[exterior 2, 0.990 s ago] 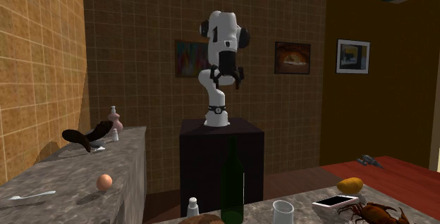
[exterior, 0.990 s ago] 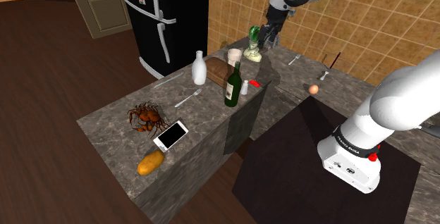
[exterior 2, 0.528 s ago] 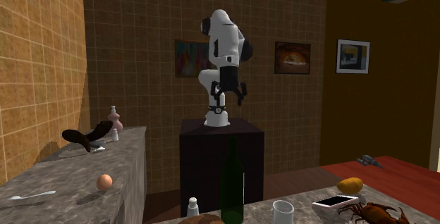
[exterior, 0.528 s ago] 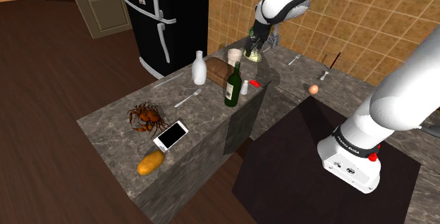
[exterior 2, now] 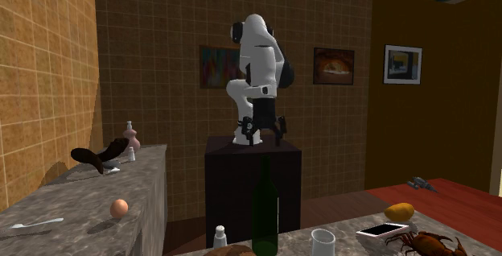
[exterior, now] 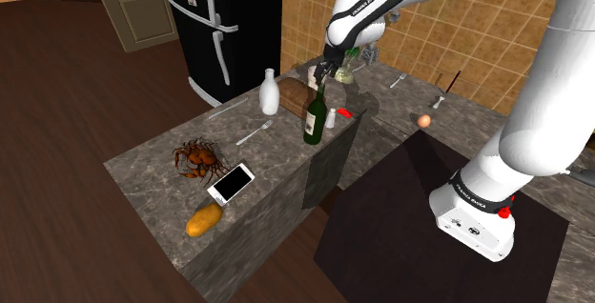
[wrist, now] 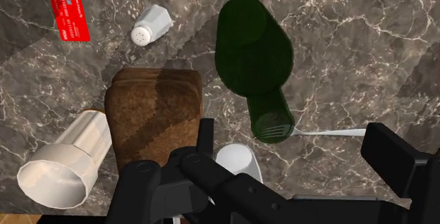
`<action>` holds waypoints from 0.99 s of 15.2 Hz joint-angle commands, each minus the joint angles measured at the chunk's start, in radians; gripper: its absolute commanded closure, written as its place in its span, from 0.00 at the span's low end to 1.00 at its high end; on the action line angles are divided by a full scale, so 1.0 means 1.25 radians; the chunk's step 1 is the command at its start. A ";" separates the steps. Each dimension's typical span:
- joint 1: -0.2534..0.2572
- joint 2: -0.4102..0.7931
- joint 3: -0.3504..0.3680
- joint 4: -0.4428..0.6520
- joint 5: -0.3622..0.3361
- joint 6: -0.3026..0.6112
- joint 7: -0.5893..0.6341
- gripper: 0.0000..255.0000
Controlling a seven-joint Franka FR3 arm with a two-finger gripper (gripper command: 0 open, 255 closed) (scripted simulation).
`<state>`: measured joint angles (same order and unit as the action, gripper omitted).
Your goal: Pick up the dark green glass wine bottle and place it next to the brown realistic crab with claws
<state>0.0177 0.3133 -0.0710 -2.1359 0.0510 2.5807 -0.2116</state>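
Black gripper (exterior: 326,69) hangs open right above the dark green wine bottle (exterior: 315,118); in the wrist view its two fingers (wrist: 392,160) stand wide apart with the bottle's mouth between them, untouched. Upright on the marbled counter (exterior: 153,172), the bottle has a brown loaf (exterior: 296,96) just beside it at 10 o'clock in the shoulder view and a white shaker (exterior: 331,117) just beside it at 3 o'clock. Well apart at 8 o'clock lies the brown crab (exterior: 197,158), with a white phone (exterior: 231,183) near it at 4 o'clock.
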 commanded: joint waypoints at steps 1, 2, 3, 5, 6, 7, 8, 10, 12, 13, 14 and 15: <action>-0.004 0.037 0.003 0.022 0.006 0.017 -0.007 0.00; -0.005 0.046 0.004 0.023 0.008 0.025 -0.008 0.00; -0.006 0.056 0.005 0.025 0.009 0.032 -0.009 0.00; -0.007 0.075 0.006 0.030 0.011 0.048 -0.011 0.00; -0.007 0.085 0.007 0.032 0.012 0.055 -0.012 0.00; -0.008 0.095 0.008 0.034 0.014 0.062 -0.012 0.00; -0.009 0.111 0.010 0.039 0.016 0.074 -0.014 0.00; -0.009 0.111 0.010 0.039 0.015 0.074 -0.014 0.00; -0.009 0.111 0.010 0.039 0.015 0.074 -0.014 0.00; -0.009 0.111 0.010 0.039 0.015 0.074 -0.014 0.00; -0.009 0.111 0.010 0.039 0.015 0.074 -0.014 0.00; -0.009 0.111 0.010 0.039 0.015 0.074 -0.014 0.00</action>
<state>0.0062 0.4516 -0.0589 -2.0873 0.0704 2.6727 -0.2288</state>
